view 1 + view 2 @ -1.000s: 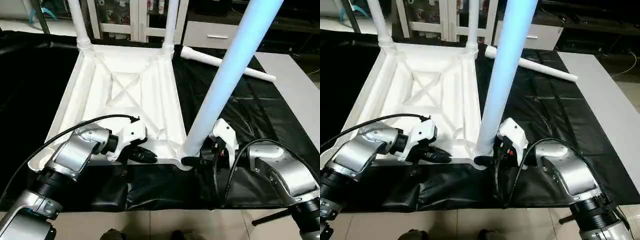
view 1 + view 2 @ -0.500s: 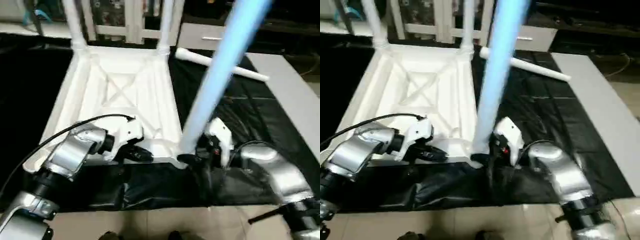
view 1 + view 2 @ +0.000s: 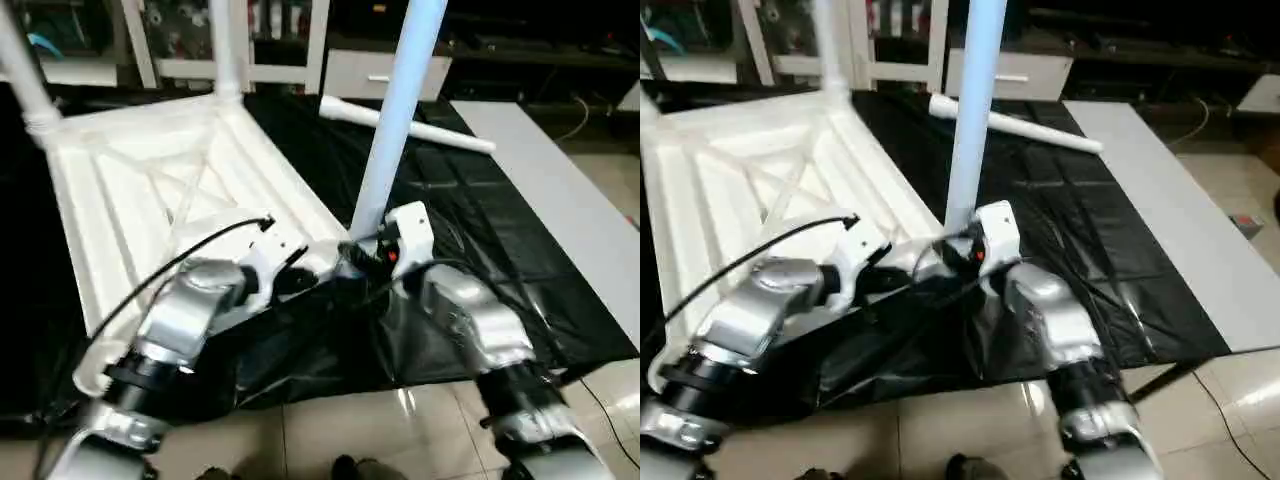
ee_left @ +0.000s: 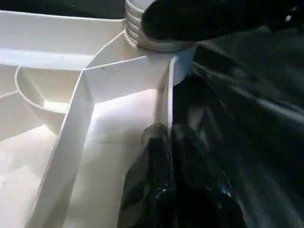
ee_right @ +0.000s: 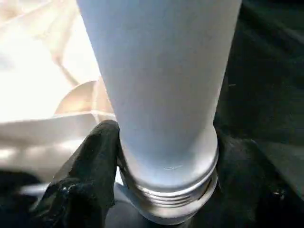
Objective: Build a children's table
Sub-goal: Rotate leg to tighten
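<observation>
You have the black sheet (image 3: 470,230) spread across the work surface, and the white table top (image 3: 130,200) lies on it upside down, its crossed ribs facing up. Two legs stand in the far corner sockets: one far leg (image 3: 228,45) by the back edge and another far leg (image 3: 22,75) at the picture's left. A third leg, the near leg (image 3: 395,120), stands upright in the corner socket closest to your right arm. A loose leg (image 3: 405,125) lies flat on the sheet beyond it, well apart from the top.

Your right gripper (image 5: 164,156) has its two black fingers (image 5: 88,171) wrapped around the base of the near leg, just above its ridged collar, one on each side, clamping it.

Your left gripper (image 4: 168,142) has its fingers pressed together on the thin raised rim of the table top, next to that same corner socket.
</observation>
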Tool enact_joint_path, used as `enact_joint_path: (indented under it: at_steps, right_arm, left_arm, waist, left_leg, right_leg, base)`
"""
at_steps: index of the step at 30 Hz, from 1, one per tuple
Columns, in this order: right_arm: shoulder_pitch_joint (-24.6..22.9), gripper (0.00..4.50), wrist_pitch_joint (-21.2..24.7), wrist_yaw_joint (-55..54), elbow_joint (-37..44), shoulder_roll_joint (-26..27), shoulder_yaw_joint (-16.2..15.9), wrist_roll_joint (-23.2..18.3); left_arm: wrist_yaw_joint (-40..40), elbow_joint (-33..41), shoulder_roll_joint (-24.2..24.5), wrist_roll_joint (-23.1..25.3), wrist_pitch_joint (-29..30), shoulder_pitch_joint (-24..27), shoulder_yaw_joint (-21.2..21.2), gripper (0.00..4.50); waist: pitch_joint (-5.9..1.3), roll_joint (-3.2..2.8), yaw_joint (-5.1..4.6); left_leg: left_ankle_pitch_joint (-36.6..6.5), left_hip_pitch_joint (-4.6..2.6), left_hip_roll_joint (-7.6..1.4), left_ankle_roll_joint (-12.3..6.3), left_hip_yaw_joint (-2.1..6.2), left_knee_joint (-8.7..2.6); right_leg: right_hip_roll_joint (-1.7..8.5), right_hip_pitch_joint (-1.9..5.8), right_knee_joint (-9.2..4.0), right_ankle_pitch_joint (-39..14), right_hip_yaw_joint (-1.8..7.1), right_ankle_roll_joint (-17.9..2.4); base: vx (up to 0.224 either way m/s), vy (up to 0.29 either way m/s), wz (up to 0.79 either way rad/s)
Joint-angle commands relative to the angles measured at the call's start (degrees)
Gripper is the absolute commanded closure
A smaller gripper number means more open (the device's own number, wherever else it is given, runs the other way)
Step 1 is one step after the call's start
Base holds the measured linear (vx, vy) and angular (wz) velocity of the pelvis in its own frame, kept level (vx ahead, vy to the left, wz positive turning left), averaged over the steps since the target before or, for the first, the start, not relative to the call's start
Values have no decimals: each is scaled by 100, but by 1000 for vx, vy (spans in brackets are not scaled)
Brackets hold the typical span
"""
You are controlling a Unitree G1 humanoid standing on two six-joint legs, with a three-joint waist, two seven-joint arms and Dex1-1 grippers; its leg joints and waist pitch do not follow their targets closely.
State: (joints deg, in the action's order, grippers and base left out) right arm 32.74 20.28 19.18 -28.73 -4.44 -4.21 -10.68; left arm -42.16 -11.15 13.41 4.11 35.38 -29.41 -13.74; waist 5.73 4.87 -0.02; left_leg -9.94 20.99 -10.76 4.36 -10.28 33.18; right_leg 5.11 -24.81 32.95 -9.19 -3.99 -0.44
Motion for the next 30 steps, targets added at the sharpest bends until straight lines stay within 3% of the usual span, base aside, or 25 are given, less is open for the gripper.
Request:
enact_joint_path:
  at_steps: [1, 10, 11, 14, 15, 17, 22, 23, 24, 25, 27, 30]
  right_arm:
    - [29, 185, 69, -302, -529, 124, -105, 260]
    - [165, 185, -174, -72, -733, 217, -83, 228]
    - [114, 129, -168, 131, -606, 194, -13, 85]
    - [32, 103, -134, 328, -347, 96, -49, 38]
    - [-73, 87, 10, 542, 30, -29, -102, -35]
    - [-173, 70, 174, 718, 371, -166, -160, -96]
    - [-588, 27, 960, 1621, 1461, -1018, -544, -224]
    - [-754, 25, 1082, 2017, 1793, -1391, -728, -220]
    - [-844, 20, 1124, 2229, 1967, -1587, -823, -212]
    - [-1074, 9, 1140, 2678, 2390, -2031, -978, -199]
    - [-1154, 9, 1118, 2812, 2526, -2184, -1014, -184]
    - [-1329, 9, 1036, 3071, 2779, -2493, -1037, -163]
  left_arm:
    - [117, -81, -330, -77, 56, -11, -350, 450]
    - [292, -236, -362, 74, 72, -100, -370, 450]
    - [246, -241, -295, 79, 62, -85, -363, 450]
    - [150, -246, -197, 63, 31, -73, -387, 450]
    - [-18, -229, -70, 44, 4, -48, -428, 450]
    - [-185, -201, 53, 27, -25, -16, -470, 450]
    - [-1145, -44, 584, -155, -289, 116, -694, 450]
    - [-1575, 47, 816, -226, -430, 157, -821, 450]
    - [-1809, 94, 942, -262, -525, 178, -893, 450]
    - [-2288, 220, 1233, -371, -513, 206, -1030, 450]
    - [-2455, 241, 1332, -406, -562, 207, -1070, 450]
    - [-2864, 198, 1544, -451, -927, 172, -1140, 450]
  waist:
    - [-280, -67, -4]
    - [-276, -63, 25]
    - [-268, -72, 22]
    - [-269, -71, 34]
    - [-274, -39, 49]
    - [-287, -59, 88]
    - [-304, -76, 141]
    - [-325, -97, 220]
    - [-316, -84, 244]
    - [-318, -112, 265]
    - [-335, -90, 321]
    - [-342, -101, 365]
  left_leg:
    - [-2395, -49, -187, 62, 157, -482]
    - [-2340, -55, -182, -51, 125, -484]
    - [-2422, -63, -180, -49, 128, -487]
    - [-2407, -56, -183, -63, 132, -494]
    - [-2271, -49, -191, -91, 115, -494]
    - [-2025, -42, -198, -150, 99, -498]
    - [-1674, -45, -207, -265, 48, -474]
    - [-1486, -79, -219, -310, 36, -452]
    - [-1347, -78, -219, -372, 4, -451]
    - [-1286, -87, -224, -372, -1, -447]
    - [-930, -78, -228, -430, -28, -429]
    - [-665, -56, -230, -467, -19, -426]
  right_leg:
    - [293, 240, -509, -3026, 189, -494]
    - [287, 212, -508, -2830, 214, -533]
    - [281, 206, -519, -2894, 210, -521]
    - [280, 212, -520, -2867, 212, -519]
    - [286, 210, -500, -2682, 236, -565]
    - [271, 237, -452, -2327, 258, -628]
    - [254, 253, -395, -1818, 287, -839]
    - [260, 266, -381, -1657, 289, -894]
    - [250, 262, -357, -1454, 309, -958]
    - [250, 260, -342, -1362, 312, -1006]
    - [231, 293, -267, -888, 317, -1140]
    - [230, 330, -214, -587, 302, -1296]
  base:
    - [0, 0, 0]
    - [0, 0, 0]
    - [0, 0, 0]
    - [0, 0, 0]
    - [0, 0, 0]
    - [0, 0, 0]
    - [10, -6, 2]
    - [59, -39, 10]
    - [59, -39, 10]
    - [66, -41, 11]
    - [62, -31, 7]
    - [0, 0, 0]
